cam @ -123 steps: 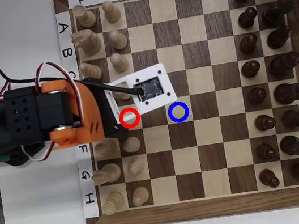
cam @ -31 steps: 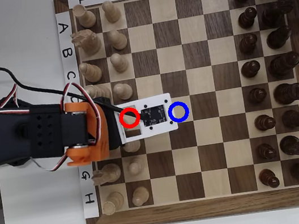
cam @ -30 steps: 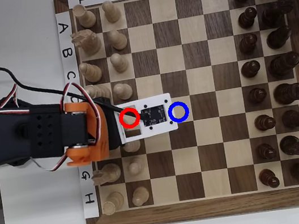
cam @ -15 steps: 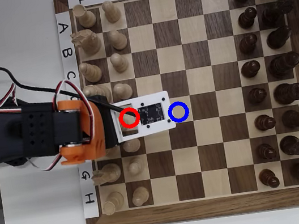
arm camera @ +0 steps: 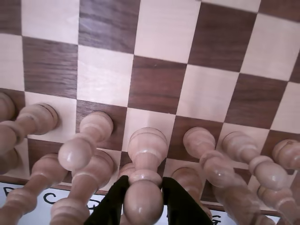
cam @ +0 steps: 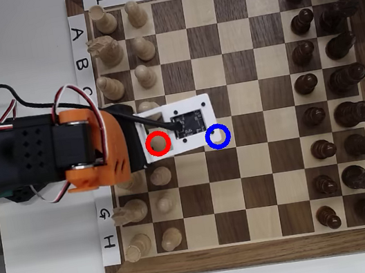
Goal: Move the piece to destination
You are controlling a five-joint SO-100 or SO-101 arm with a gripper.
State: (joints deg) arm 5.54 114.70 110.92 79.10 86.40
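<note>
Chessboard [cam: 257, 250] fills most of my overhead view, its middle columns bare between the pale pieces on the left and the dark pieces [cam: 330, 98] on the right. My arm [cam: 39, 157] reaches in from the left edge, hiding part of the pale back row. The blue-ringed square [cam: 217, 136] lies open — nothing on it. The pawn [cam: 159, 142] sits inside the red ring [cam: 159, 144]. In the wrist view the gripper [arm camera: 143, 199] is clamped on the pawn's [arm camera: 145, 173] ball head — fingertips in view beside the neck.
</note>
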